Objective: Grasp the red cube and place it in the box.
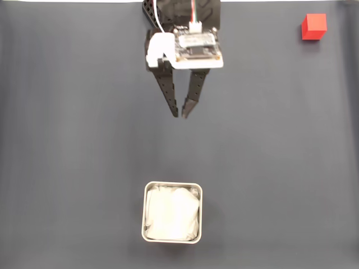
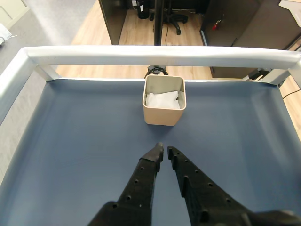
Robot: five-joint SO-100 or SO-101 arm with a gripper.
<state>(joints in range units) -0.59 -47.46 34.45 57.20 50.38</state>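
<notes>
While the red cube sits far off, the nearly closed jaws (empty) face the box.

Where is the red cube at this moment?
In the fixed view the red cube sits in the top right corner of the dark mat, apart from the gripper and far from the box at bottom centre.

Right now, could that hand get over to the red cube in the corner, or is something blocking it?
Probably yes. In the fixed view the mat between the hand and the cube is bare, and the box sits off the other way. Whether the arm stretches that far, I cannot tell.
</notes>
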